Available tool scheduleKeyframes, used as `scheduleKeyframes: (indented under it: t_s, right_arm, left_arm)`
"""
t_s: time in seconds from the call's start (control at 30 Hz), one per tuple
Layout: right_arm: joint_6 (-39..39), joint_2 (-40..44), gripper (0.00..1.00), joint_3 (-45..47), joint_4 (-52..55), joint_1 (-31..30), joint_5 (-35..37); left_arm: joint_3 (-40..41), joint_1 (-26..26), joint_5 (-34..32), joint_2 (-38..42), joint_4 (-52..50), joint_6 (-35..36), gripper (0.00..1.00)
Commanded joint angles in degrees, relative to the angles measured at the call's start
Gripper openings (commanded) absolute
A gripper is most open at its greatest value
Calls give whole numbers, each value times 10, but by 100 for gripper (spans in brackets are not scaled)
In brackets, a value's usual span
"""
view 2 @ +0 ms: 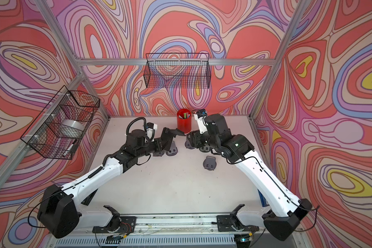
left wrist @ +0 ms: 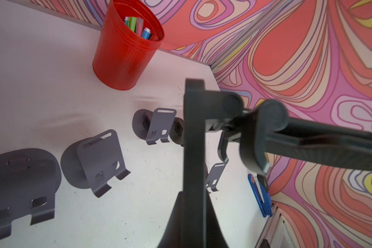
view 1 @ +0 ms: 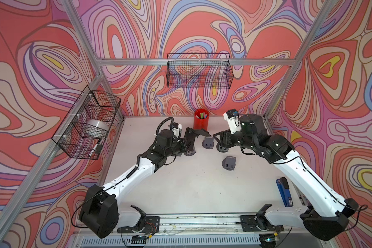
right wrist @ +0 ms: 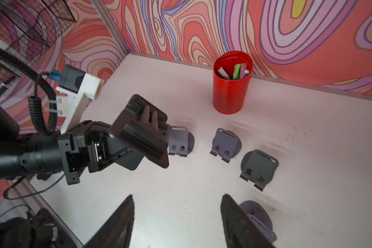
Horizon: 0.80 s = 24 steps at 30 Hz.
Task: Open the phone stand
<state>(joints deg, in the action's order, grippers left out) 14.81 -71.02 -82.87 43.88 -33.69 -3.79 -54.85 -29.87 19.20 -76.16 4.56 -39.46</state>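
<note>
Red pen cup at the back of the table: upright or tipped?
Upright. The red cup stands on its base on the table, mouth up, with markers standing inside.

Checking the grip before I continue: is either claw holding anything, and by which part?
The left claw is shut on the black hinged phone stand, gripping it by its flat plate. The right claw is open and empty.
</note>
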Motion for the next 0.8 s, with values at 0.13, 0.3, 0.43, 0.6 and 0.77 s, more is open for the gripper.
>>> scheduleKeyframes:
  t_s: [0.13,0.3,0.43,0.6,0.77]
  right_arm:
    - [31,25,66,91,-177,6,-104]
    - [-31,27,65,112,-215,17,-141]
    - [-73,28,66,115,-230,24,-170]
    - [-91,24,66,112,-254,39,-190]
    - [-100,-1,60,88,-256,46,-206]
  left_arm:
    - [-22,9,51,8,66,-115,0]
    - [-47,12,83,7,31,-155,0]
    - [-55,13,120,12,31,-176,0]
    - [-56,15,142,20,32,-190,0]
    - [-54,14,158,19,60,-214,0]
